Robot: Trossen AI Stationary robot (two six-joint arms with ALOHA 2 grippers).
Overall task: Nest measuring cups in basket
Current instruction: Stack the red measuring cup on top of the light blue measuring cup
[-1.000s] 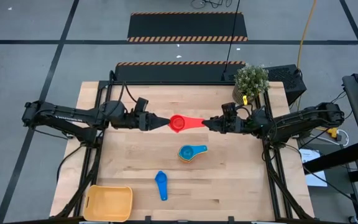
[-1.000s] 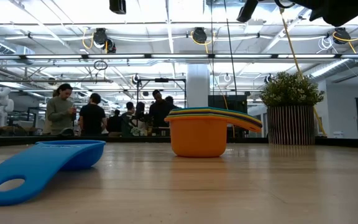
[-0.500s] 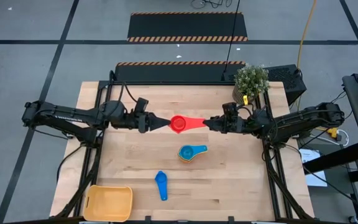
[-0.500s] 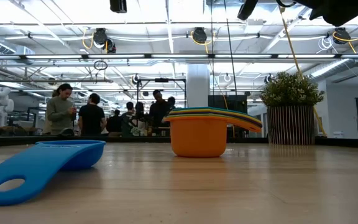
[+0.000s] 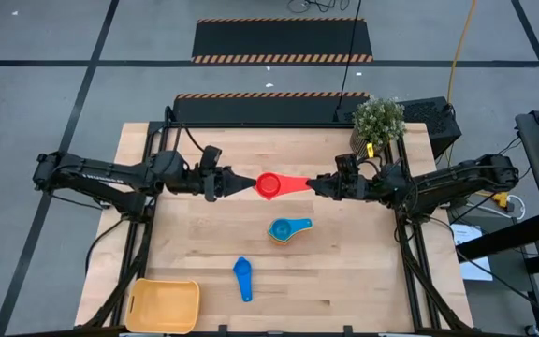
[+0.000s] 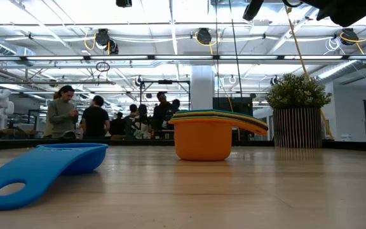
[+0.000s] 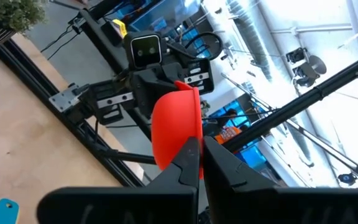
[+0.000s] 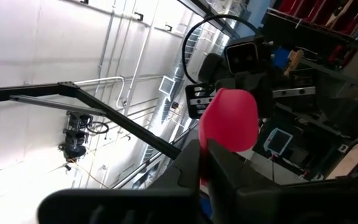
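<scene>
A red measuring cup hangs in the air over the middle of the table, its handle pointing to the table's right. My left gripper is shut on the bowl's left side, and my right gripper is shut on the handle. A stack of nested cups, orange at the bottom and blue on top, stands on the table nearer the front. A single blue cup lies on its base and handle. The yellow-orange basket sits at the near left corner. My left gripper pinches the red cup's bowl wall on the side away from the handle, between its two fingers. They come level from the table's left. The cup is clear of the table. My right gripper pinches the free end of the cup's handle between its two fingers, coming level from the table's right and lying along the handle. In the right wrist view the fingers hide the contact.
A potted plant stands at the far right corner, behind my right arm. Bare wood lies between the cups and the basket. People stand in the room beyond the far edge.
My left gripper has shut on the red cup's bowl. The cup and both arms have stayed where they were.
</scene>
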